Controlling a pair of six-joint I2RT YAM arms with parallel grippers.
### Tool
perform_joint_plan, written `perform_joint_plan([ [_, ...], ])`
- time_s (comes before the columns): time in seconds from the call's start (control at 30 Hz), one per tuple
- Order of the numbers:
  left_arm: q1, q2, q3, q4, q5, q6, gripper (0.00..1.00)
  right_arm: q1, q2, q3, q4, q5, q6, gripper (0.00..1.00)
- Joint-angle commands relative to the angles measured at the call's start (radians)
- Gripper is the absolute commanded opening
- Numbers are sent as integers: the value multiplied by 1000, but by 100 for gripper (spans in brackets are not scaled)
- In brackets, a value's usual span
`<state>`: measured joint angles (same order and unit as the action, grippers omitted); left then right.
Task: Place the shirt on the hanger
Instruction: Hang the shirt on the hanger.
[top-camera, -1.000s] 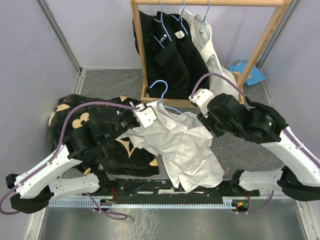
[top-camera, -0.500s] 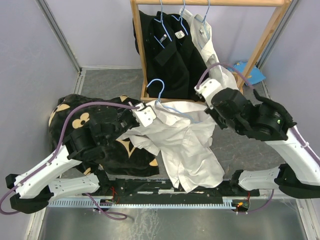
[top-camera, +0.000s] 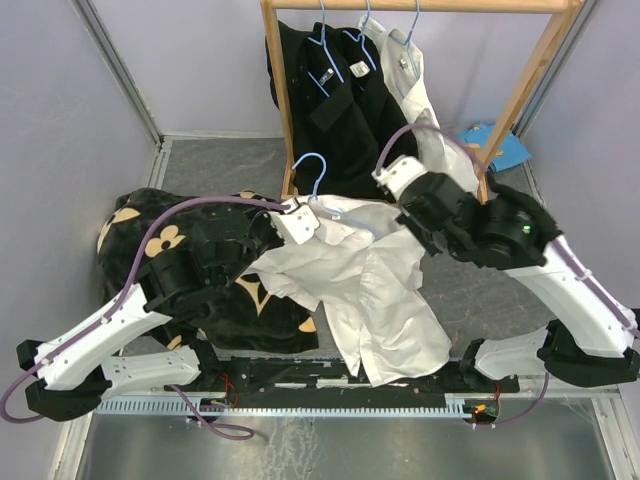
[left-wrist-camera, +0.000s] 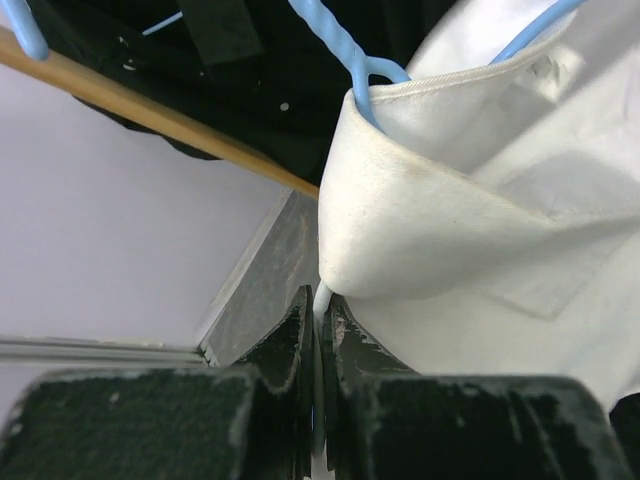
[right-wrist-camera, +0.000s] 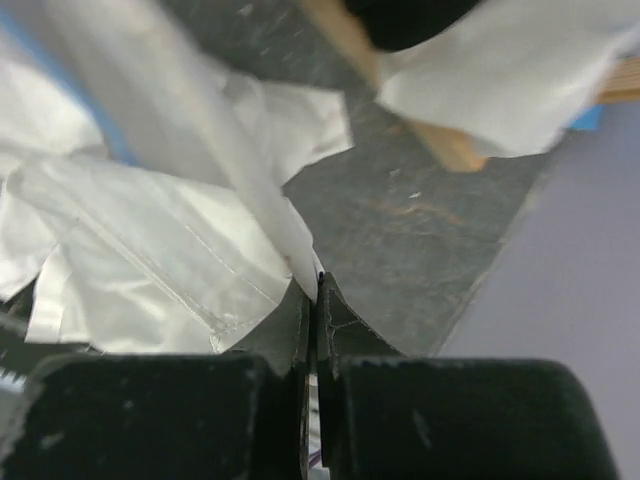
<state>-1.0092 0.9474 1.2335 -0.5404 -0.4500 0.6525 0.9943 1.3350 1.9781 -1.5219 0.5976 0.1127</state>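
The white shirt (top-camera: 375, 290) hangs crumpled between my two grippers, its lower part lying on the table. The light-blue hanger (top-camera: 312, 166) stands with its hook above the collar and its wire runs down inside the neck. My left gripper (top-camera: 315, 212) is shut on the collar's edge; the left wrist view shows the gripper (left-wrist-camera: 318, 312) pinching white fabric just below the collar (left-wrist-camera: 420, 210), with the hanger wire (left-wrist-camera: 345, 55) entering it. My right gripper (top-camera: 388, 208) is shut on the shirt's other shoulder; the right wrist view shows it (right-wrist-camera: 316, 290) pinching a fold of the shirt (right-wrist-camera: 150, 250).
The wooden clothes rack (top-camera: 283, 110) stands right behind, holding black shirts (top-camera: 340, 100) and another white shirt (top-camera: 425, 100) on hangers. A black cloth with tan flowers (top-camera: 160, 240) lies at left under the left arm. A blue object (top-camera: 497, 146) lies at the back right.
My right gripper has moved back and slightly up and closed on its shirt fold, pulling that shoulder up toward the rack. The left gripper and the hanger hook have shifted slightly back.
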Motion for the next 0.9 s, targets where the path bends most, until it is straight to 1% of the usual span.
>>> perform_joint_plan([
  [0.0,12,5,37,-16,-121,-14,3,-7,-70,-193,132,-312,66,0],
  [0.07,13,11,34,-14,-144,-14,3,-6,-111,-275,259,-476,90,0],
  [0.17,12,17,31,-6,-137,-25,3,-5,-166,-353,479,-712,138,0],
  [0.3,12,23,32,5,-130,-49,3,-6,-169,-399,650,-864,203,0],
  [0.43,12,28,38,10,-83,-64,3,-6,-184,-457,809,-930,266,0],
  [0.5,12,27,36,12,-77,-65,3,-5,-205,-488,872,-926,289,0],
  [0.57,12,22,30,13,-78,-62,3,-6,-230,-487,864,-859,275,0],
  [0.63,12,13,19,18,-80,-55,3,-6,-257,-471,818,-742,250,0],
  [0.67,13,6,10,23,-83,-48,3,-6,-269,-450,777,-659,234,0],
  [0.73,12,-7,-8,33,-88,-36,3,-6,-271,-402,702,-557,194,0],
  [0.8,12,-17,-26,44,-95,-25,3,-5,-250,-343,616,-489,151,0],
  [0.87,12,-22,-31,52,-108,-24,3,-5,-210,-299,549,-454,124,0],
])
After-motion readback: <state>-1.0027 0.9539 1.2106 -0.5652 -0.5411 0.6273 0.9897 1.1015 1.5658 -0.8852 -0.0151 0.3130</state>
